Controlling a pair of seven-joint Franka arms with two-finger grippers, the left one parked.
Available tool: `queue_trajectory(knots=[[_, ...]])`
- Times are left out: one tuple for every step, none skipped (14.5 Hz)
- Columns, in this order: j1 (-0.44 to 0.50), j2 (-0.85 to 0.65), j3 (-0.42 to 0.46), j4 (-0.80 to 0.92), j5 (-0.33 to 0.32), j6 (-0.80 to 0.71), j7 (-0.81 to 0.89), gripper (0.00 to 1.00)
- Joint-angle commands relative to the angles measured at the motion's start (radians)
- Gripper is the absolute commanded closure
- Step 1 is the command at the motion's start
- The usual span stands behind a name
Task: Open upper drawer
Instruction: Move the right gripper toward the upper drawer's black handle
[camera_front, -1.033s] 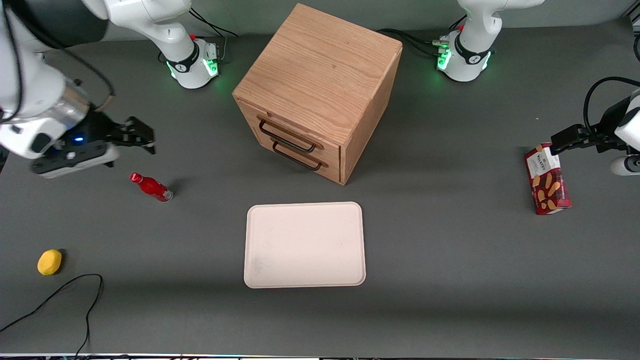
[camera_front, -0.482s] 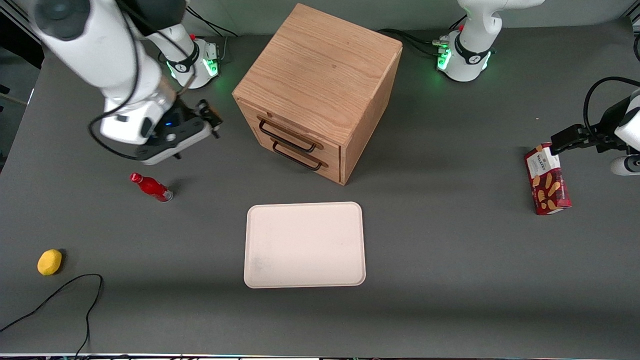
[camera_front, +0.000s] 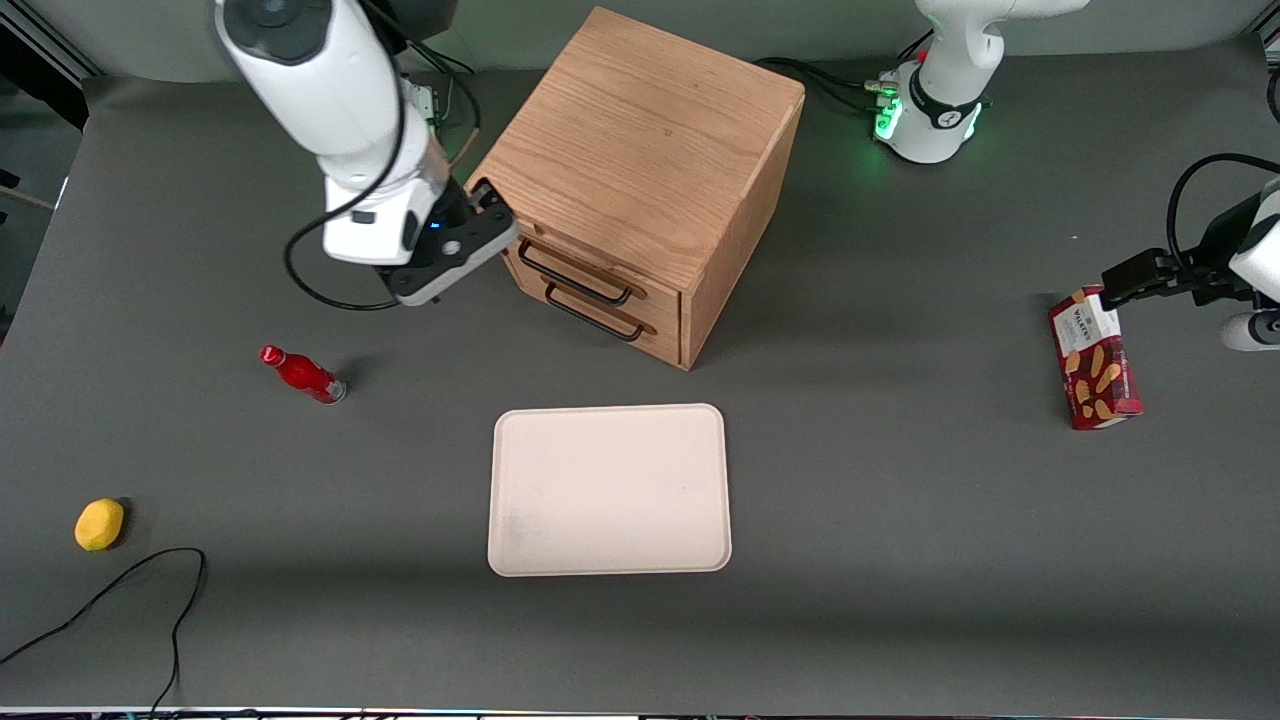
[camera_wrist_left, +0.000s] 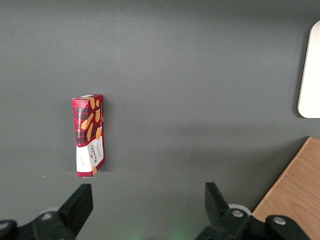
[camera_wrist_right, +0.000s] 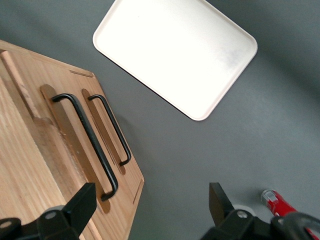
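Note:
The oak cabinet (camera_front: 640, 150) stands at the table's middle with both drawers shut. The upper drawer (camera_front: 600, 262) carries a thin black bar handle (camera_front: 573, 272), seen close up as the longer handle (camera_wrist_right: 87, 145) in the right wrist view. The bottom drawer's handle (camera_front: 595, 313) sits just below it. My right gripper (camera_front: 492, 208) hovers at the cabinet's upper front corner toward the working arm's end, beside the end of the upper handle and not touching it. The gripper (camera_wrist_right: 150, 205) is open, its fingers wide apart with nothing between them.
A cream tray (camera_front: 608, 490) lies nearer the front camera than the cabinet. A red bottle (camera_front: 302, 374), a yellow lemon (camera_front: 99, 524) and a black cable (camera_front: 120, 590) lie toward the working arm's end. A red cookie box (camera_front: 1093, 358) lies toward the parked arm's end.
My right gripper has swung from the working arm's end of the table, above the red bottle, up to the cabinet's front corner by the upper drawer. The drawers have not moved.

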Motion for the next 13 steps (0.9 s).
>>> queue_trajectory(knots=[[0.022,0.032,0.010,0.028,0.015,0.021,-0.025,0.00],[0.023,0.038,0.023,0.028,0.015,0.027,-0.026,0.00],[0.023,0.038,0.030,0.028,0.015,0.031,-0.025,0.00],[0.023,0.039,0.035,0.028,0.015,0.035,-0.023,0.00],[0.023,0.039,0.037,0.028,0.015,0.040,-0.025,0.00],[0.023,0.039,0.040,0.028,0.015,0.041,-0.025,0.00],[0.023,0.039,0.041,0.028,0.015,0.041,-0.028,0.00],[0.022,0.038,0.041,0.027,0.020,0.041,-0.045,0.00],[0.022,0.036,0.041,0.027,0.037,0.040,-0.089,0.00],[0.020,0.032,0.041,0.024,0.054,0.038,-0.118,0.00],[0.019,0.032,0.040,0.024,0.058,0.035,-0.121,0.00],[0.018,0.032,0.040,0.022,0.063,0.034,-0.127,0.00],[0.018,0.032,0.038,0.021,0.071,0.032,-0.169,0.00]])
